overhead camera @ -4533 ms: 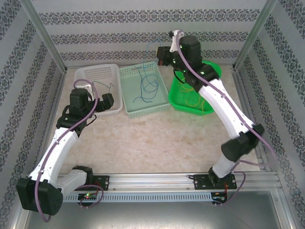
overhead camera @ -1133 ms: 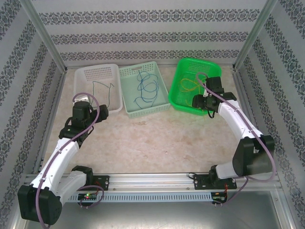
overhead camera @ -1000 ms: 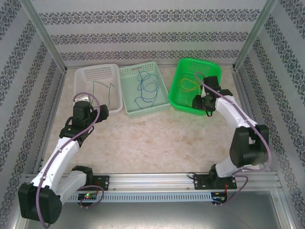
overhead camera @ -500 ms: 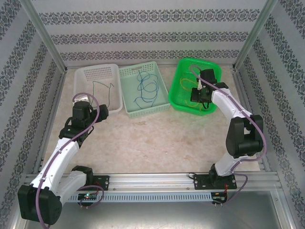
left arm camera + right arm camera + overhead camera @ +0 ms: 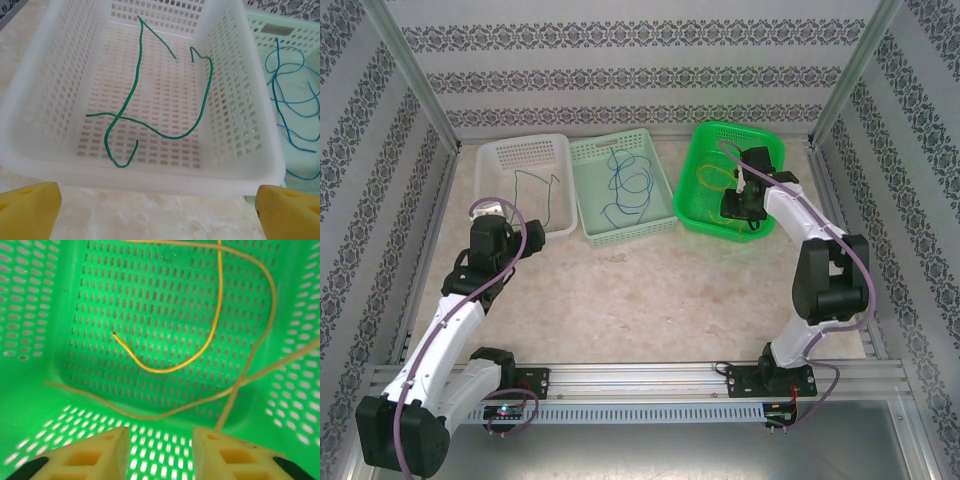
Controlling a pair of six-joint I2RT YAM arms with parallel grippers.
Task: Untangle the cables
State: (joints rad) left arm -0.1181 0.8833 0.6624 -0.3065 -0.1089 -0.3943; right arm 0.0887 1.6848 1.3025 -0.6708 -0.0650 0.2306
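Two dark green cables lie loosely crossed in the white basket [image 5: 525,142]; in the left wrist view the same cables sprawl over the basket floor [image 5: 165,85]. A blue cable [image 5: 630,185] rests in the pale green basket [image 5: 610,148]. Yellow cables [image 5: 160,371] loop inside the bright green basket [image 5: 735,127]. My left gripper [image 5: 159,210] is open just short of the white basket's near rim, nothing between its fingers. My right gripper [image 5: 161,450] hangs open low inside the green basket, above the yellow cables, holding nothing.
The three baskets stand side by side along the back of the marble tabletop [image 5: 650,290]. Patterned walls and metal posts [image 5: 415,90] close in the sides. The blue cable [image 5: 276,47] also shows at the right of the left wrist view.
The right arm came down from high over the pale green basket, where the blue cable dangled, into the green basket. The blue cable now lies in its basket. The left arm drew back slightly.
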